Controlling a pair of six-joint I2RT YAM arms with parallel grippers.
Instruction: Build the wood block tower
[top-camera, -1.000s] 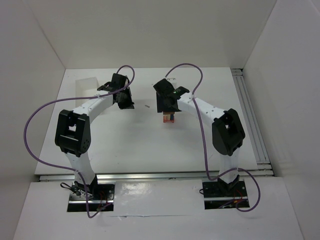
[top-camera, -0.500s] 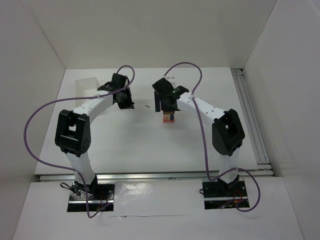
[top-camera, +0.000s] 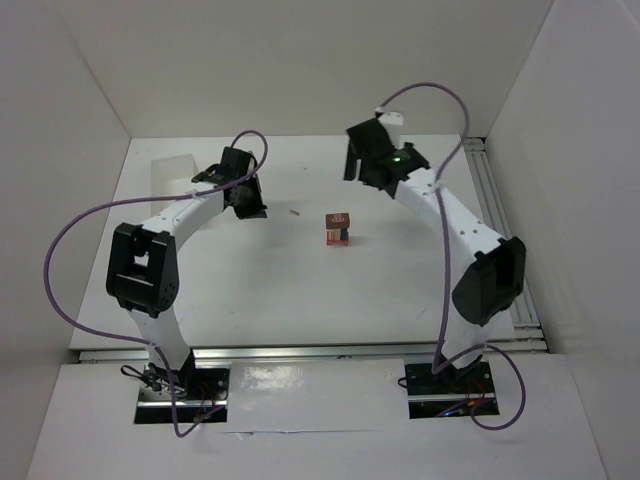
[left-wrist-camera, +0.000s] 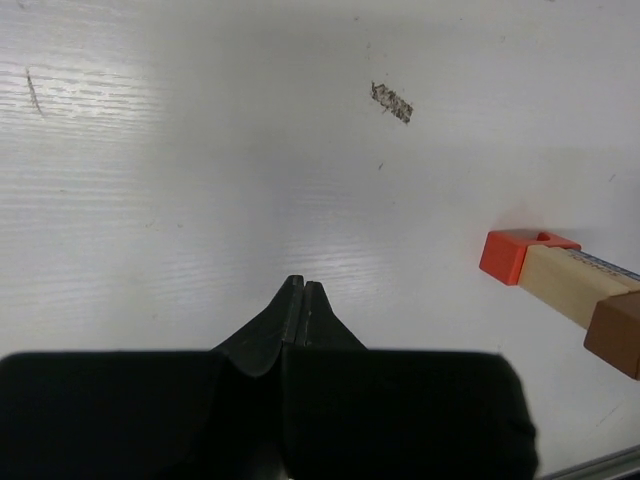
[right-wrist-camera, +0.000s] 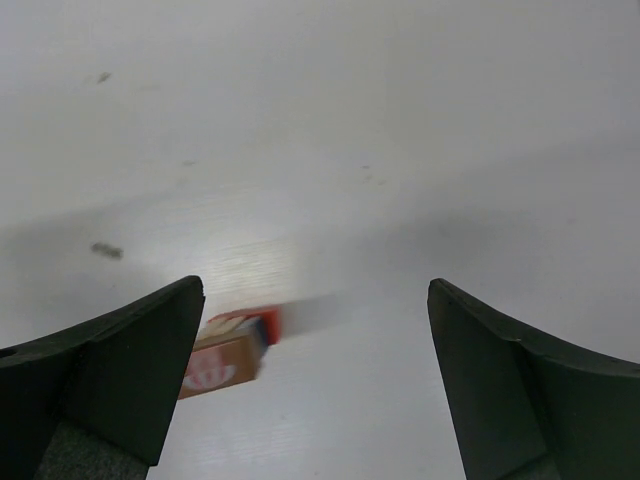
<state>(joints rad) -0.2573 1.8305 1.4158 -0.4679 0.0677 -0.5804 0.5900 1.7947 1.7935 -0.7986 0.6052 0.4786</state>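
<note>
The wood block tower (top-camera: 337, 229) stands alone in the middle of the table, a brown block on top and an orange-red block at its base. In the left wrist view (left-wrist-camera: 560, 285) it shows at the right edge: orange-red, pale wood, then brown. In the right wrist view (right-wrist-camera: 228, 355) its brown top with a red mark and its orange-red base show blurred beside the left finger. My right gripper (top-camera: 368, 168) is open and empty, raised behind and to the right of the tower. My left gripper (top-camera: 252, 207) is shut and empty, left of the tower.
A translucent white plastic tub (top-camera: 172, 172) stands at the far left of the table. A small dark mark (top-camera: 294, 212) lies on the table (top-camera: 280, 290) between the left gripper and the tower. A metal rail (top-camera: 500, 240) runs along the right edge.
My right gripper has let go of the tower and drawn up, back and to the right, away from it. The tower now stands uncovered. The left arm has not moved.
</note>
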